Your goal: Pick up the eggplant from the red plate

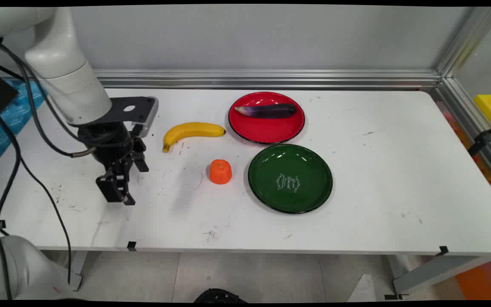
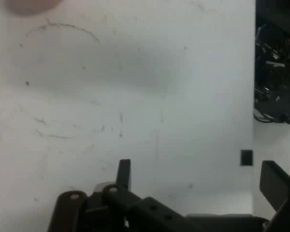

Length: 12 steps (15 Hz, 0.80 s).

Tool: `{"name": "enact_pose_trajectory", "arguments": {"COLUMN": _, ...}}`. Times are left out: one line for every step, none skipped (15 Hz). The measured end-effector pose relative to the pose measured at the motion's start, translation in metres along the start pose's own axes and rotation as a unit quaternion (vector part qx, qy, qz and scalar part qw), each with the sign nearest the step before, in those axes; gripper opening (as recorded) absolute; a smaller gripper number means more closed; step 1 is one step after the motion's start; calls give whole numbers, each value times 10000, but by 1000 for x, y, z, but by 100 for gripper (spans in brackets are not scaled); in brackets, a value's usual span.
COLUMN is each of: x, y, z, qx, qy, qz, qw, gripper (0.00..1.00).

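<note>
White table (image 1: 356, 213), jaws (image 1: 119, 194) apart, empty

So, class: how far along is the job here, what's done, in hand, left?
Done: the eggplant lies on the red plate. In hand: nothing; the gripper hangs open over bare table. Left: banana and orange block lie loose; the green plate holds nothing.

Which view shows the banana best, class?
The main view: the whole banana lies in plain sight on the table, left of the red plate. The hand view shows mostly bare table, no banana.
</note>
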Motion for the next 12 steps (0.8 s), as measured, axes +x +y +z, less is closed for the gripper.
{"name": "enact_pose_trajectory", "arguments": {"x": 2, "y": -2, "z": 0, "qx": 27, "qy": 13, "qz": 0, "qw": 10000, "gripper": 100}}
{"name": "enact_pose_trajectory", "arguments": {"x": 6, "y": -7, "z": 0, "qx": 65, "qy": 37, "qz": 2, "qw": 10000, "gripper": 100}}
{"name": "enact_pose_trajectory", "arguments": {"x": 12, "y": -14, "z": 0, "qx": 148, "qy": 93, "qz": 23, "qw": 9998, "gripper": 100}}
{"name": "enact_pose_trajectory", "arguments": {"x": 22, "y": -24, "z": 0, "qx": 253, "qy": 170, "qz": 49, "qw": 9995, "gripper": 100}}
{"name": "enact_pose_trajectory", "arguments": {"x": 30, "y": -33, "z": 1, "qx": 332, "qy": 231, "qz": 66, "qw": 9992, "gripper": 100}}
{"name": "enact_pose_trajectory", "arguments": {"x": 40, "y": -43, "z": 1, "qx": 423, "qy": 297, "qz": 92, "qw": 9986, "gripper": 100}}
{"name": "enact_pose_trajectory", "arguments": {"x": 48, "y": -51, "z": 1, "qx": 499, "qy": 354, "qz": 103, "qw": 9981, "gripper": 100}}
{"name": "enact_pose_trajectory", "arguments": {"x": 56, "y": -60, "z": 1, "qx": 572, "qy": 411, "qz": 105, "qw": 9975, "gripper": 100}}
{"name": "enact_pose_trajectory", "arguments": {"x": 63, "y": -67, "z": 0, "qx": 631, "qy": 459, "qz": 106, "qw": 9969, "gripper": 100}}
{"name": "enact_pose_trajectory", "arguments": {"x": 74, "y": -78, "z": 0, "qx": 720, "qy": 532, "qz": 106, "qw": 9959, "gripper": 100}}
{"name": "enact_pose_trajectory", "arguments": {"x": 81, "y": -85, "z": -1, "qx": 778, "qy": 583, "qz": 105, "qw": 9952, "gripper": 100}}
{"name": "enact_pose_trajectory", "arguments": {"x": 92, "y": -96, "z": -2, "qx": 871, "qy": 657, "qz": 112, "qw": 9940, "gripper": 100}}
